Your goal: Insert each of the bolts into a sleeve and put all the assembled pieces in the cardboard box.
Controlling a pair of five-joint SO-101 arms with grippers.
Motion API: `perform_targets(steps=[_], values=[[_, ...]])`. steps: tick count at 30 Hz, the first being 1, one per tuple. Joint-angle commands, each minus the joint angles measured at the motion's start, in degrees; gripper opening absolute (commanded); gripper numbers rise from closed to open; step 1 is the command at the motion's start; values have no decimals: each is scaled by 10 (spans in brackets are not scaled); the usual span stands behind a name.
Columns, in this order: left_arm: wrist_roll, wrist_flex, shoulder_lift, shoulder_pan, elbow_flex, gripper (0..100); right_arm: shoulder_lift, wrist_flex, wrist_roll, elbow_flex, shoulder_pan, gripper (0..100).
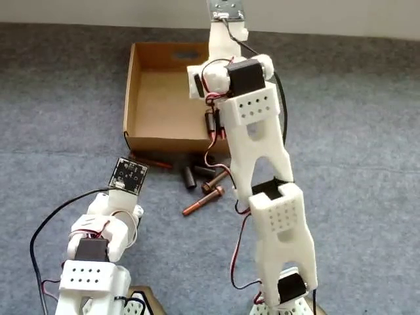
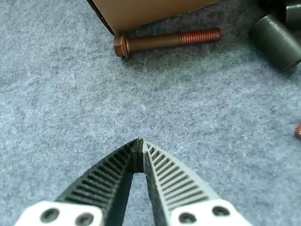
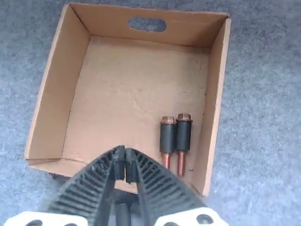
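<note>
Two assembled pieces (image 3: pixel 175 136) lie in the cardboard box (image 3: pixel 51 103), left gripper (image 2: pixel 140 150) and right gripper (image 3: pixel 125 162) both pinched closed on nothing, loose bolts (image 1: pixel 203 202) and sleeves (image 1: pixel 189 177) at the box's 6 o'clock: next pairing looks due, calling for jaws spread over a bolt.

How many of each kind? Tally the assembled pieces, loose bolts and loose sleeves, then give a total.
Assembled pieces: 2, in the cardboard box
Loose bolts: 3
Loose sleeves: 2 clear, more possibly hidden
Total: 7 seen
</note>
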Motion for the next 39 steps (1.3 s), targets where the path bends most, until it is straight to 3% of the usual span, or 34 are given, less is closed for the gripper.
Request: perform_targets(steps=[1,10,17,23,29,39], values=[[-4,-11,-6,7,-2,14,-135,7,-7,146,-12,5],[-4,-11,-6,7,-2,14,-316,-73,18,480,-15,5],[-4,-11,-6,7,-2,14,-505,-262,41,837,-17,5],[-4,-11,-6,7,-2,14,-580,-387,90,1076,-79,12],[-4,-11,-6,7,-2,14,-545,-433,98,1116,-122,156],[-4,-11,-6,6,-2,14,-378,-479,93,1009,-147,156]])
